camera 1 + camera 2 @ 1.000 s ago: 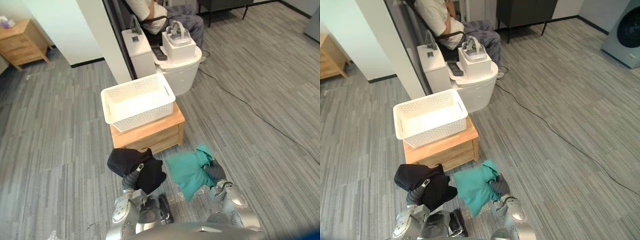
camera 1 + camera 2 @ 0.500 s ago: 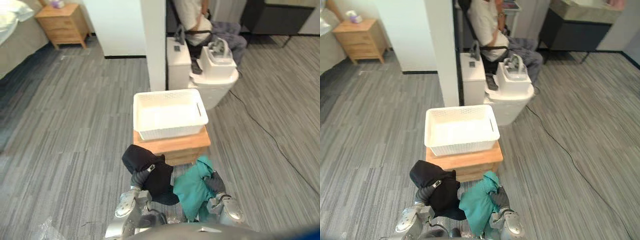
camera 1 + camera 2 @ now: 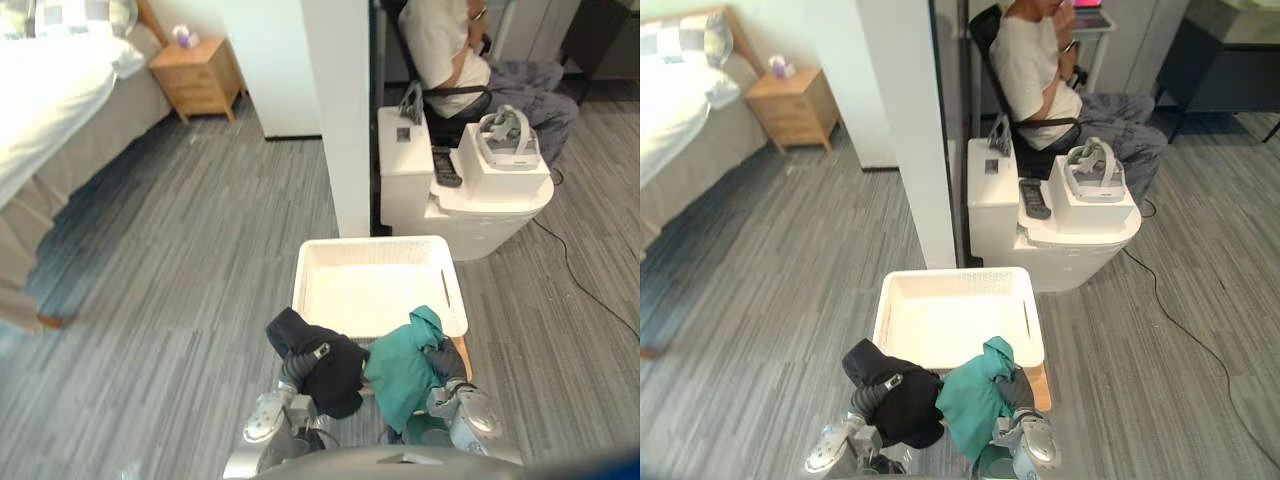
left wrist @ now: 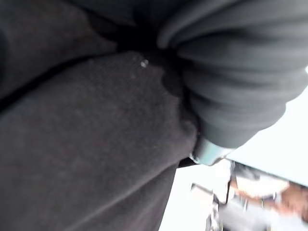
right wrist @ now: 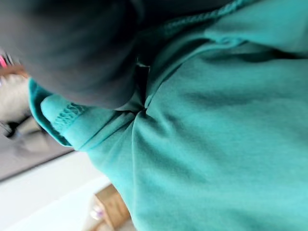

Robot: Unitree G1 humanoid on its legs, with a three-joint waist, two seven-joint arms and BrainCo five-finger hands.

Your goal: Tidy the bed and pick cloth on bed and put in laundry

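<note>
A black cloth [image 3: 325, 372] is bunched over my left hand [image 3: 298, 364] and hangs at the near left rim of the white laundry basket [image 3: 372, 243]. A teal cloth [image 3: 400, 366] hangs from my right hand [image 3: 441, 360] over the basket's near right rim. The basket is empty and sits on a low wooden stand [image 3: 461, 350]. In the left wrist view the black cloth [image 4: 86, 144] presses against that hand's ribbed cover [image 4: 231, 72]. In the right wrist view the teal cloth [image 5: 216, 144] lies beside the dark cover [image 5: 72, 48].
A white pillar [image 3: 345, 110] rises just behind the basket. Right of it stands a white round unit [image 3: 490, 195] bearing a headset box, with a person [image 3: 450, 45] seated behind. A bed [image 3: 50, 110] and a wooden nightstand [image 3: 200, 78] are at far left. A cable [image 3: 590, 290] crosses the floor at right.
The camera has moved up to the basket and turned left, bringing the bed into view. Both cloths, earlier in front of the wooden stand, now overlap the basket's near rim.
</note>
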